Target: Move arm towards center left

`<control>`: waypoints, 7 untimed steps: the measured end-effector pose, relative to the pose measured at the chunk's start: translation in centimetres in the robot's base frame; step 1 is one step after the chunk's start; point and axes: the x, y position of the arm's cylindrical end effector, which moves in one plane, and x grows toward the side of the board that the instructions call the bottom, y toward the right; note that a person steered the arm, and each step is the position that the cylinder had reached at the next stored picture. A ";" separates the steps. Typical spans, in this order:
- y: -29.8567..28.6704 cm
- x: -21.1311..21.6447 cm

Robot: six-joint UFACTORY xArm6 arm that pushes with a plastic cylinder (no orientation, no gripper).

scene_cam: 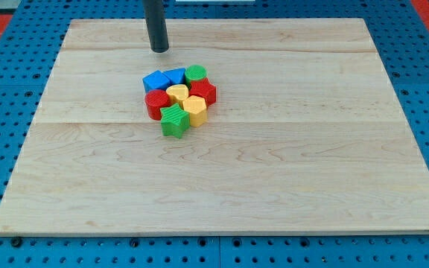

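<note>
My tip (pixel 159 49) sat at 12 o'clock of the packed cluster of small coloured wooden blocks (pixel 179 99) on the pale wooden counter (pixel 311 164); no gripper fitted, rod only. Approach step underway; next move probably calls for sliding toward 9 o'clock, skirting the cluster.

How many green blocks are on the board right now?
2. One green block sits at the cluster's top right edge; a green star-shaped block sits at its bottom edge. Another could hide behind the packed blocks, though none shows. My tip is at 12 o'clock of the cluster, apart from it.
</note>
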 end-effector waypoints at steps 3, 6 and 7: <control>-2.8 0.4; -8.4 0.2; -11.0 0.2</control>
